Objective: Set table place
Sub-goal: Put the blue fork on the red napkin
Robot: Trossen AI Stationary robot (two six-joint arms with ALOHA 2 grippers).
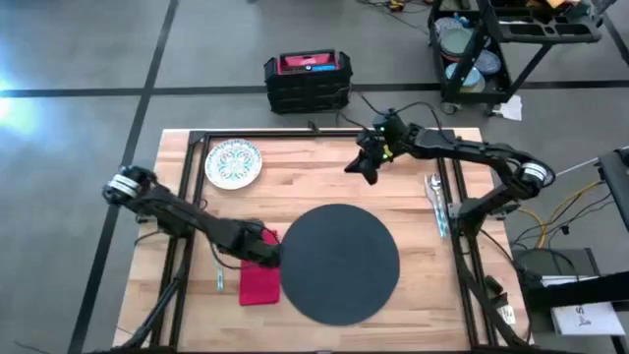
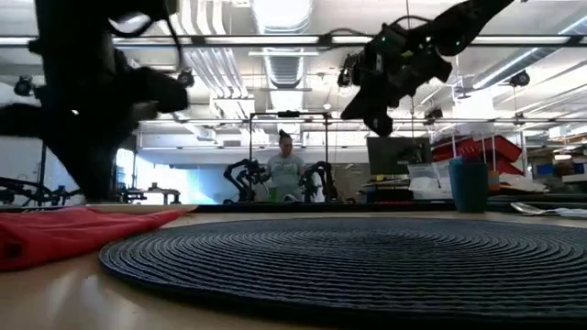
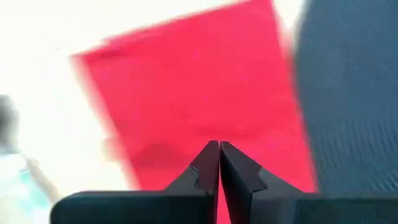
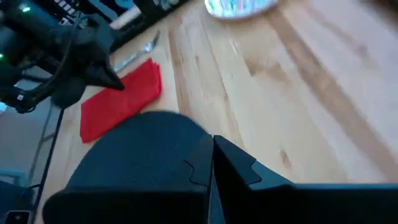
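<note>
High view: we see the round mat (image 1: 339,264) at the centre of the worktop (image 1: 295,182), the red napkin (image 1: 260,278) touching its left edge, the plate (image 1: 233,163) at the far left corner, cutlery (image 1: 435,205) by the right rail.
Low view: the blue cup (image 2: 469,184) stands far behind the mat – the right gripper (image 2: 379,117) hangs high in the air.
Left wrist view: the left gripper (image 3: 219,163) is over the napkin, jaws closed and empty.
Right wrist view: the right jaws look closed on nothing.
Handling: we judge the napkin soft and light – better to pinch one edge; the plate is probably fragile, take it by the rim.
</note>
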